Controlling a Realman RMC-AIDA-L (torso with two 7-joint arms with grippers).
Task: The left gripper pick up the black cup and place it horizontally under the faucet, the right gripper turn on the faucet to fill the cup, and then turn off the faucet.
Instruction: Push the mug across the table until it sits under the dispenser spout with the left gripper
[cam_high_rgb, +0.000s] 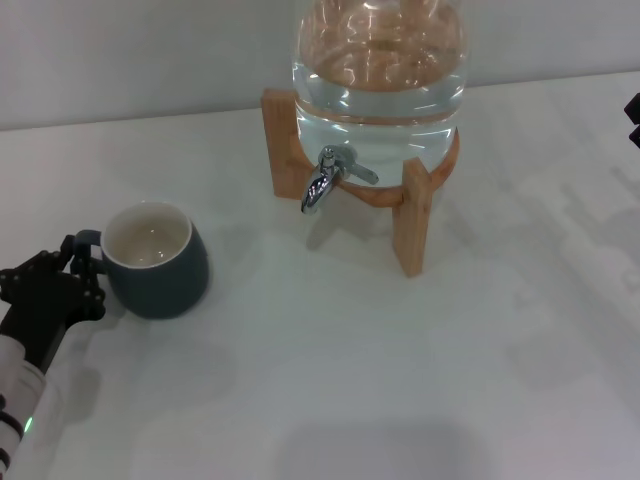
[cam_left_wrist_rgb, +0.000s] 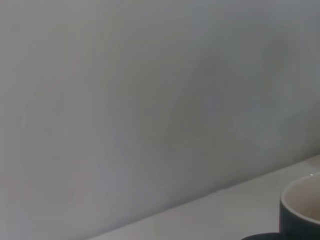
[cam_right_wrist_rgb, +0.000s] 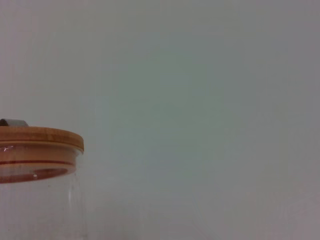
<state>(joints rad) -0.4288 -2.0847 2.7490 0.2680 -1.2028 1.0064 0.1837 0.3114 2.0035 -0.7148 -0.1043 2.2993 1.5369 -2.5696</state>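
At the cup's (cam_high_rgb: 155, 262) handle, the left gripper's (cam_high_rgb: 62, 283) fingers (cam_high_rgb: 85, 272) curl, grasp unclear; right gripper (cam_high_rgb: 633, 120) parked far right.

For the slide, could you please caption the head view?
Left gripper at the black cup's handle, faucet untouched.

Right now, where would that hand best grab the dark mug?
Probably by the small handle, coming from the robot's left. The mug stands upright with its handle turned toward the left gripper, whose fingers already sit beside it.
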